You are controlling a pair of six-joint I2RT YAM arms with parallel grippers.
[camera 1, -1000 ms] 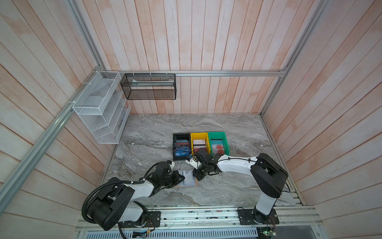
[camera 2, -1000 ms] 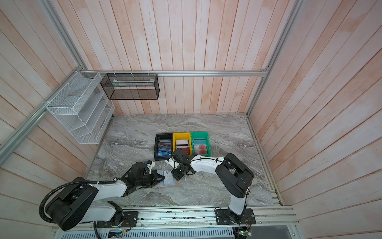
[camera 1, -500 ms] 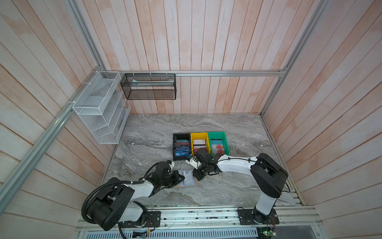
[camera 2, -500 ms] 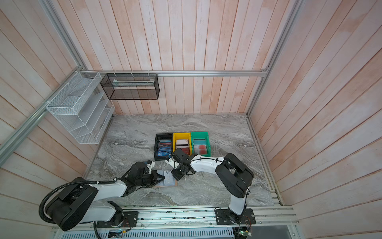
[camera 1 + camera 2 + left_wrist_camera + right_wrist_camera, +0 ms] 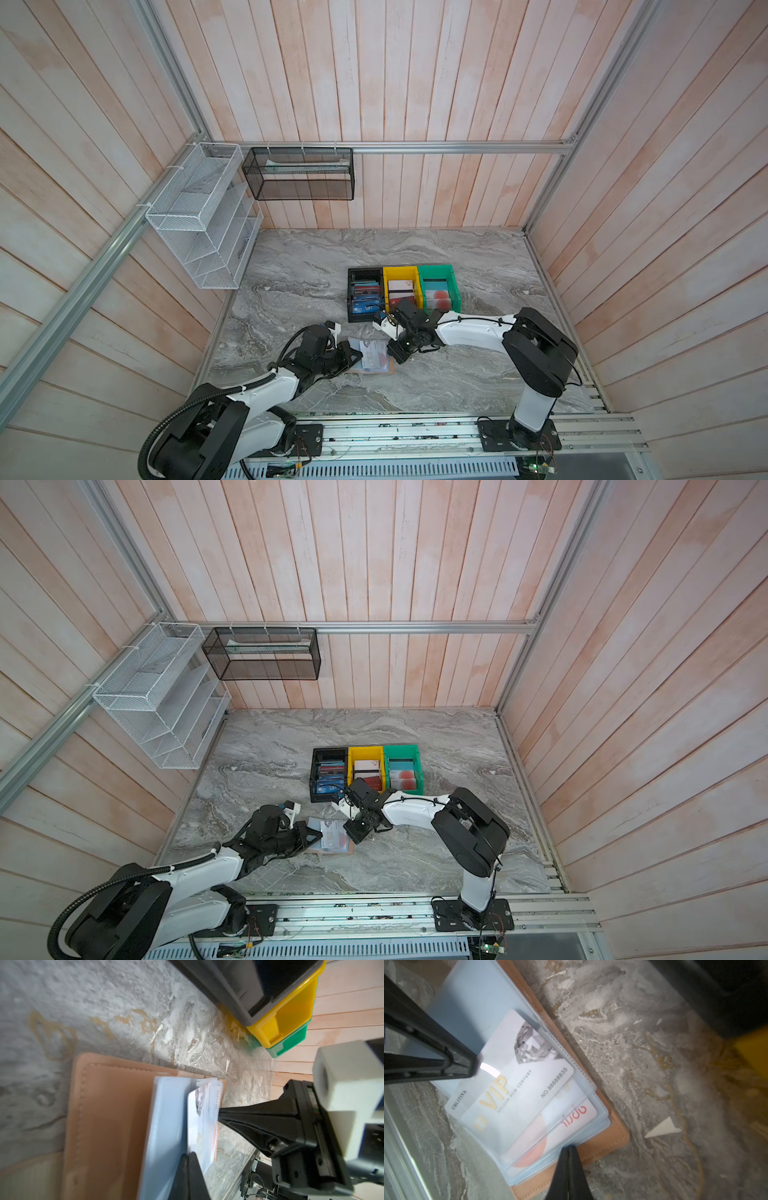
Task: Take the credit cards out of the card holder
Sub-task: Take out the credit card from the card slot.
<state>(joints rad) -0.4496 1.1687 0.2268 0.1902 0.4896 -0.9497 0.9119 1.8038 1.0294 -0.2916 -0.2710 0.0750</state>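
Observation:
The tan card holder lies open on the marble table, its pale blue sleeves facing up. Two credit cards sit in the sleeves: a whitish one with gold "VIP" lettering and, under it, a whitish one with an orange-red circle. My left gripper is shut, its tip pinching the edge of the VIP card and drawing it out of its sleeve. My right gripper is shut too, and its tip touches the sleeves' outer edge. Both grippers are apart, at opposite sides of the holder, in both top views.
A black bin, a yellow bin and a green bin, each holding cards, stand in a row just behind the holder. A white paper scrap lies on the marble. A white wire rack and a black mesh basket hang on the walls.

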